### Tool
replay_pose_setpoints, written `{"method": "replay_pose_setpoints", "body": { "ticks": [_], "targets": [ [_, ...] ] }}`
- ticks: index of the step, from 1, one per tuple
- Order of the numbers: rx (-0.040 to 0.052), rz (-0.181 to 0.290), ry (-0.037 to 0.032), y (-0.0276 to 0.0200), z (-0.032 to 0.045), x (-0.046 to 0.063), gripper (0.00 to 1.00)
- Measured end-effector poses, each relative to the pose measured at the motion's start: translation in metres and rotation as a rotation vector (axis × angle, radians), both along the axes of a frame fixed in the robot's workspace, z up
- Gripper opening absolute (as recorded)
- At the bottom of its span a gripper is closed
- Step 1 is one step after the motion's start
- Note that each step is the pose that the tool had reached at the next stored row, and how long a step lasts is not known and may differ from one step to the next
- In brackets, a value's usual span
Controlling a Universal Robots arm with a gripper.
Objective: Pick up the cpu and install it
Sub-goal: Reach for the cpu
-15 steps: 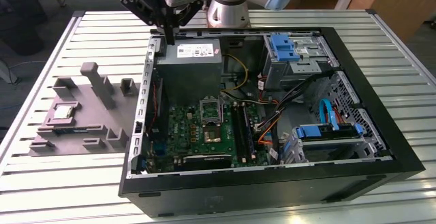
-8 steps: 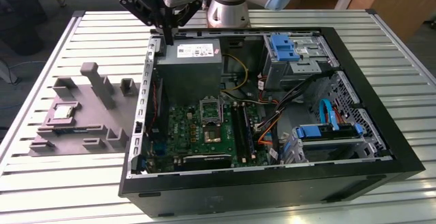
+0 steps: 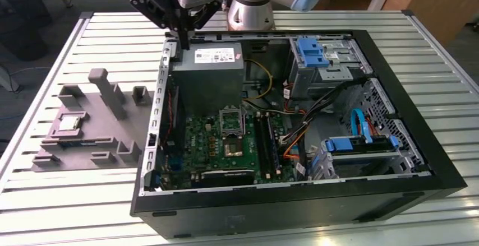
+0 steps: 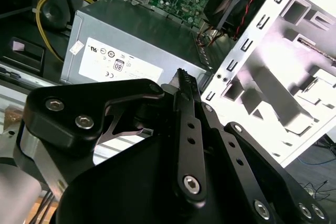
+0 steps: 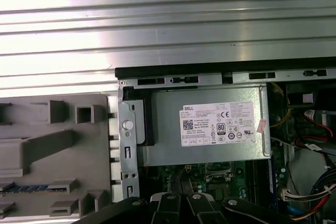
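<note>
The small square silvery chip lies flat, shiny side up, in a grey plastic tray. The black jaws hang pinched together, empty, by the big grey box.

- I see the cpu as a small, flat, square chip with a pale silvery top
- It lies flat in a recess of the grey holder, at the exterior view's left, well apart from the PC case

Black gripper, fingers pressed together on nothing, pointing straight down from the grey-and-blue arm
</note>
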State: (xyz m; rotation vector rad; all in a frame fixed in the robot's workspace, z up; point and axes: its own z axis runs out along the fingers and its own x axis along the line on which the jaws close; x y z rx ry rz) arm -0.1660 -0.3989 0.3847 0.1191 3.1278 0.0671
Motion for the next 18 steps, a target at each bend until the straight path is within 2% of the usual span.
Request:
{"method": "replay_pose_setpoints", "body": {
  "ticks": [18],
  "targets": [
    [0.0, 0.0, 0.0009, 0.0, -0.0007, -0.0054, 0.11]
  ]
}}
